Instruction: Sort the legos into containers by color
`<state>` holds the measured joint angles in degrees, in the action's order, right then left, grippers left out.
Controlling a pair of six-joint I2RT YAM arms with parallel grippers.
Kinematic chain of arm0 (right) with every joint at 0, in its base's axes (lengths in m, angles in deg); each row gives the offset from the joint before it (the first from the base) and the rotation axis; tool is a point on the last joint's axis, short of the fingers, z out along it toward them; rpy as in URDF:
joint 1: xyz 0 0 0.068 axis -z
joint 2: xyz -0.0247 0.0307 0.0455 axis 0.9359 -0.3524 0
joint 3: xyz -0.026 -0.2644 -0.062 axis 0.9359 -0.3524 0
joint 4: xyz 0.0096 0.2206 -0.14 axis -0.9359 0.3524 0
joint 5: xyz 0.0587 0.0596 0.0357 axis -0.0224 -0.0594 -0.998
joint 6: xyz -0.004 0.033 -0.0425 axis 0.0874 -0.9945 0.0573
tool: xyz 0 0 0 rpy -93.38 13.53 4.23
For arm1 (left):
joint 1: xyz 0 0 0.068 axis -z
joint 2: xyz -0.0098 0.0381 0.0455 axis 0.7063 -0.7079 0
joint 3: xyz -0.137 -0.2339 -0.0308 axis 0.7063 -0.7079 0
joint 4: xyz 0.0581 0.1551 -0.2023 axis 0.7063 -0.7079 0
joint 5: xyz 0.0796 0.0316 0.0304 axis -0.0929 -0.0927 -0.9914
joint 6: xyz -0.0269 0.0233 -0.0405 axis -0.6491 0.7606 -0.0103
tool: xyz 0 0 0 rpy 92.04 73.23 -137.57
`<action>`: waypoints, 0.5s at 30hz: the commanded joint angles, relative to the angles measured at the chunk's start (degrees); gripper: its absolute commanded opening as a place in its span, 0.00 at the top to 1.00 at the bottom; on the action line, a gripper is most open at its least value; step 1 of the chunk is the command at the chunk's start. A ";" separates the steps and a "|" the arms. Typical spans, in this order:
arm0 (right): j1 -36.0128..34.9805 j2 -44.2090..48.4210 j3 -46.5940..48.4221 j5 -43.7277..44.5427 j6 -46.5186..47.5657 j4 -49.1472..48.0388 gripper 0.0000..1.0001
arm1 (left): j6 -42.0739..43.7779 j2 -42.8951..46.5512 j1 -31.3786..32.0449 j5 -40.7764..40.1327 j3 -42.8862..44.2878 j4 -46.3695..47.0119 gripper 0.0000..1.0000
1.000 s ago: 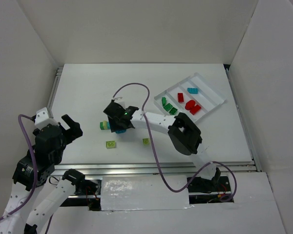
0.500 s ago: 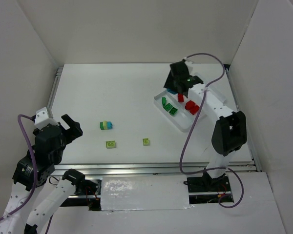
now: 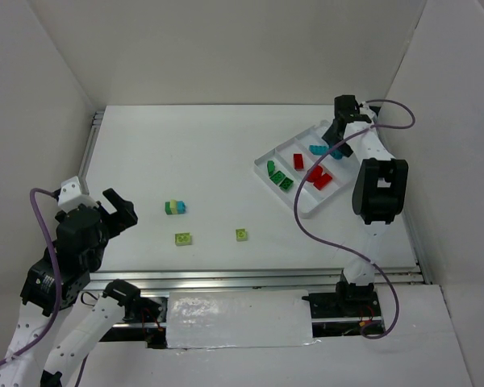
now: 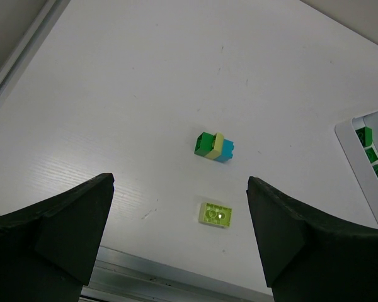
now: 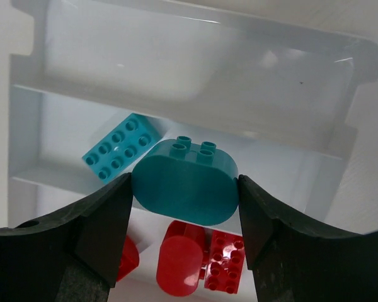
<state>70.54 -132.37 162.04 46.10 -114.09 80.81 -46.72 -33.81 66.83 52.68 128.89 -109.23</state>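
Observation:
My right gripper (image 3: 335, 150) is shut on a rounded cyan-blue brick (image 5: 186, 182) and holds it just above the white tray (image 3: 304, 213). Below it a flat cyan brick (image 5: 121, 146) lies in one compartment, and red bricks (image 5: 184, 267) lie in the compartment beside it. Green bricks (image 3: 278, 176) fill another compartment. On the table lie a green, yellow and cyan stack (image 3: 175, 207) and two lime bricks (image 3: 182, 239) (image 3: 241, 234). My left gripper (image 3: 118, 210) is open and empty, above the near left of the table. In the left wrist view the stack (image 4: 214, 146) and one lime brick (image 4: 216, 214) lie ahead of it.
White walls enclose the table on three sides. A metal rail (image 3: 258, 278) runs along the near edge. The tray's corner (image 4: 359, 148) shows at the right of the left wrist view. The right arm's purple cable (image 3: 306, 234) hangs over the right side.
My right arm swung from the table's middle to the far right of the tray, carrying the rounded cyan brick. The stack stayed on the table. The left arm has not moved.

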 commanded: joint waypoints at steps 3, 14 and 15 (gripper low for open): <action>1.03 -1.63 3.78 -0.27 -0.40 2.21 0.47 | 1.70 0.40 -0.18 0.74 0.26 2.32 0.00; -0.29 2.76 3.43 -1.76 -0.66 2.55 0.00 | 1.79 -0.13 -0.27 0.91 0.35 2.32 0.01; -0.81 5.20 3.16 -2.90 -0.32 2.82 0.00 | 1.53 -0.13 -0.27 0.48 0.35 2.23 0.00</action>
<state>71.24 -133.79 164.47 44.48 -114.40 83.15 -46.50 -33.86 66.83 53.45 128.89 -108.94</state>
